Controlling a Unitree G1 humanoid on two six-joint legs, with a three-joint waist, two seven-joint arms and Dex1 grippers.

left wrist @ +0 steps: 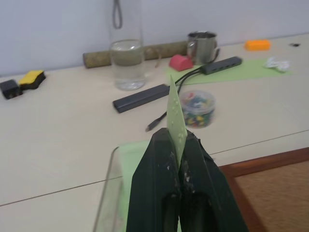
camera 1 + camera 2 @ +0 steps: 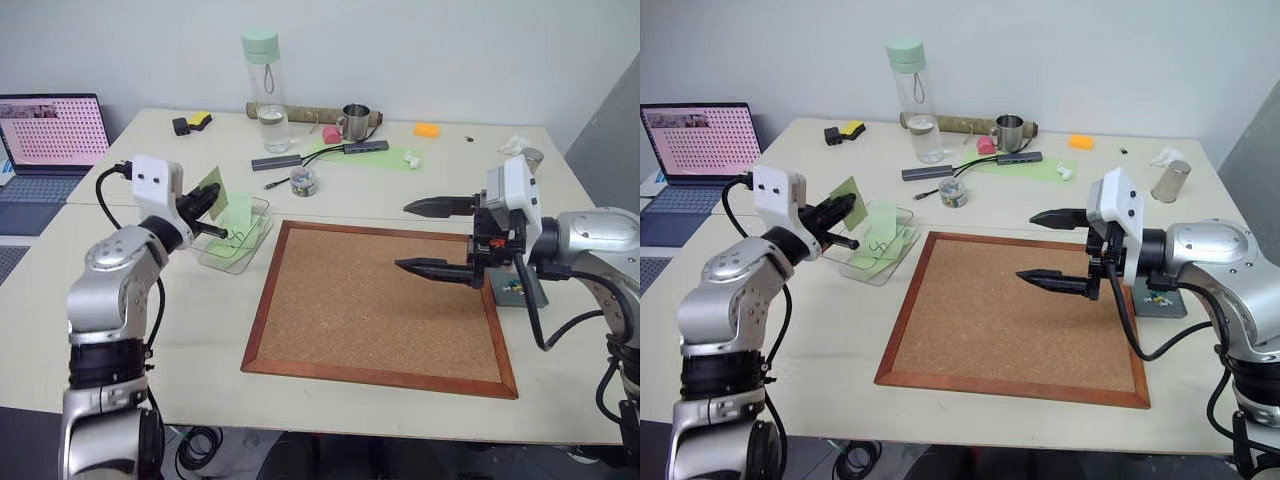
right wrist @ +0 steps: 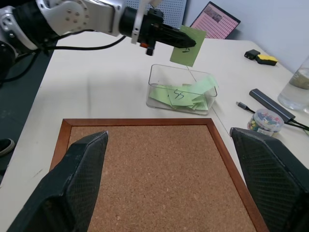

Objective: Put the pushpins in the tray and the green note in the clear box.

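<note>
The left tool [image 2: 208, 207] is pinching the green note [image 3: 187, 45] above the clear box [image 3: 181, 90]; the right tool [image 2: 433, 237] is hanging spread over the corkboard [image 2: 380, 310].

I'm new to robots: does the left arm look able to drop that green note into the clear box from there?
Probably yes. The left gripper holds the green note just above the clear box, whose top is open.

Even bright indoor light, soft faint shadows, left wrist view's background slightly blurred
</note>
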